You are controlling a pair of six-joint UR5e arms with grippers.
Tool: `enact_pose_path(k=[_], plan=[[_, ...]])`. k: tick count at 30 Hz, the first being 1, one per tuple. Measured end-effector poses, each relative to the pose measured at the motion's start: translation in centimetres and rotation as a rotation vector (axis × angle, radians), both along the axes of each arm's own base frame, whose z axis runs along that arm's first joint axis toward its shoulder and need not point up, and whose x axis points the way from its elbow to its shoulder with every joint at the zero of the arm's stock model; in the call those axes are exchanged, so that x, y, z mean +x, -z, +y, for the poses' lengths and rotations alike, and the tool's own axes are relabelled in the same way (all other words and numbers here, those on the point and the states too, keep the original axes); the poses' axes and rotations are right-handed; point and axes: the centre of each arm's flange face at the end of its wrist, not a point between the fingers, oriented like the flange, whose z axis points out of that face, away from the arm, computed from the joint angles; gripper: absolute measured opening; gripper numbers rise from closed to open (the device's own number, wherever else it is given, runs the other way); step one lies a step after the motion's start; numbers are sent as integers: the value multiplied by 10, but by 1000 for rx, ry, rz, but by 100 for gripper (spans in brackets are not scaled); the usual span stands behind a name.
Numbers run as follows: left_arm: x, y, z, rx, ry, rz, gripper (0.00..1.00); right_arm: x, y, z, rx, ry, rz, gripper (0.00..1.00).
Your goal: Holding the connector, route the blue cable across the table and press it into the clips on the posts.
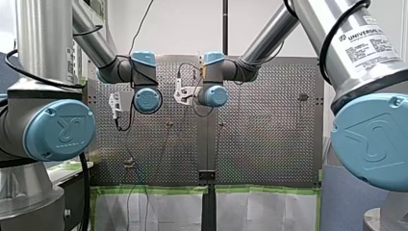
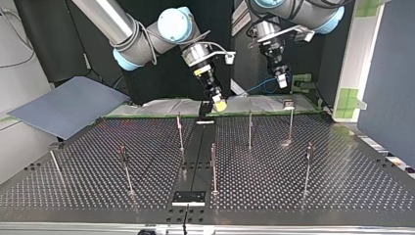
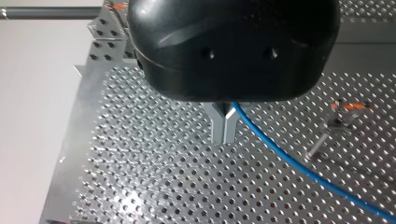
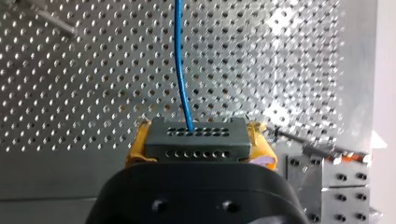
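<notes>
The robot's right gripper [image 2: 220, 104] was clamped on the grey connector [image 4: 194, 140], with its yellow pads pressing on both sides of it. From the connector the blue cable [image 4: 180, 70] went straight ahead, away from the pads, over the perforated table [image 2: 342, 186]. The left gripper [image 3: 223, 127] had its metal fingers together. The cable came out at their root and ran away across the holes, so I judged it was pinched there, though the black body hid the exact contact.

In the top view both grippers hung above the table edge on the arms' side, apart from each other. The cable seemed to span between them, about along that edge. All the posts [image 2: 250, 129] stood from there toward the camera. So, as I judged, the cable had to be carried sideways to its own length, forward into the field of posts. The left gripper was the nearer one to a target: a post [image 2: 290, 122] with a clip on top stood almost under it.

In the left wrist view a clip [image 3: 346, 108] with orange marks stood beside the cable but apart from it, and it held nothing. No clip that I could see had cable in it.
</notes>
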Motion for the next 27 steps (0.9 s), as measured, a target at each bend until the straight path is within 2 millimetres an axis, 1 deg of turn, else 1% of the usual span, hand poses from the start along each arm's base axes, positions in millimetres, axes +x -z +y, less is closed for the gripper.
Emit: enact_pose_path(k=[6,13,23,27], plan=[[4,-10,3,5,-2,12,0,13,-17,5,3,-20,0,0],[15,-21,11,5,-55,22,0,23,-38,5,9,-31,-4,0],[41,-53,14,-5,-77,-14,0,30,-66,-4,27,-44,-18,0],[50,-65,16,-8,-84,-27,0,34,-73,-7,45,-58,-25,0]])
